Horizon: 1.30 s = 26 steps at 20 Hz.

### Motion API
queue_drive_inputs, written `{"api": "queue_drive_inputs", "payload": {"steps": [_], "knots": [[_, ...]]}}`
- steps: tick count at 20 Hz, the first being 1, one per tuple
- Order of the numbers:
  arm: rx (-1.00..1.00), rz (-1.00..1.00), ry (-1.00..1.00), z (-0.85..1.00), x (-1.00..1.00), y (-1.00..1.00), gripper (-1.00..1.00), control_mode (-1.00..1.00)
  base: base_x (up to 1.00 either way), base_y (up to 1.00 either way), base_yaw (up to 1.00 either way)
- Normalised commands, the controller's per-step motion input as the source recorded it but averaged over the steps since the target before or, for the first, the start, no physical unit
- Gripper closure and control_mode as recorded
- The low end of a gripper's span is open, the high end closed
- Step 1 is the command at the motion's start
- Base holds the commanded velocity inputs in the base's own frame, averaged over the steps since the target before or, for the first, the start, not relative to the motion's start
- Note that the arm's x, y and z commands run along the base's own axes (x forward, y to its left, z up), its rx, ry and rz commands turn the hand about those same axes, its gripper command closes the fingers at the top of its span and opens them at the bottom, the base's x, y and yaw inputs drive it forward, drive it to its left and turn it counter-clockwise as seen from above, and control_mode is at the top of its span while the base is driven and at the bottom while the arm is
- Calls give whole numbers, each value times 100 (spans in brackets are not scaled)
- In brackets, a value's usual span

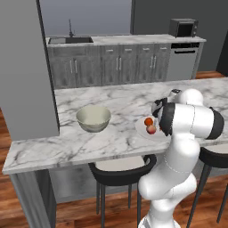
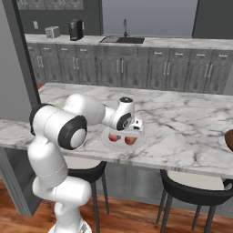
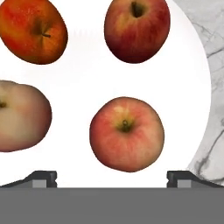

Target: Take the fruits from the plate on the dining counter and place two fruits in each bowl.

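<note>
The white arm rises from the lower right of the left base view, bends at a dark-banded elbow and reaches forward over the dining counter (image 1: pixel 111 133), its wrist turned down above the plate (image 1: pixel 143 129) at the right centre of that frame. In the right base view the arm climbs from the lower left, folds at the shoulder and stretches toward mid-frame, where the hand hangs just above the plate (image 2: pixel 107 139) near the counter's front edge.

In the hand view the gripper (image 3: pixel 112 178) points straight down at the plate (image 3: pixel 87 78). Its two dark fingertips (image 3: pixel 41 178) stand wide apart at the bottom corners of the frame, spread and holding nothing; a pink-red fruit (image 3: pixel 127 133) lies on the plate between and just above them.

Four fruits lie on the plate in the hand view: the pink-red one at lower centre, a dark red one (image 3: pixel 137 28) at the top, an orange-red one (image 3: pixel 34 29) in the upper left, and a paler one (image 3: pixel 19 116) cut by the left edge. All are apart from each other.

One pale bowl (image 1: pixel 93 118) sits on the counter at the left centre of the left base view, well apart from the plate. The rim of one dark bowl (image 2: pixel 229 140) shows at the right edge of the right base view.
</note>
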Motion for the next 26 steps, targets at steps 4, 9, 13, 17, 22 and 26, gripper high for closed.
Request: {"api": "queue_drive_inputs", "payload": {"steps": [4,9,13,17,22,26], "knots": [[0,0,0,-27,9,-4,-100,-100,0,0,0],[0,0,0,-9,18,-6,-100,-100,0,0,0],[0,0,0,-2,9,0,-100,-100,0,0,0],[0,0,0,-23,13,0,100,-100,0,0,0],[0,0,-1,5,-2,0,100,-100,0,0,0],[0,0,0,75,-10,11,100,-100,0,0,0]]}}
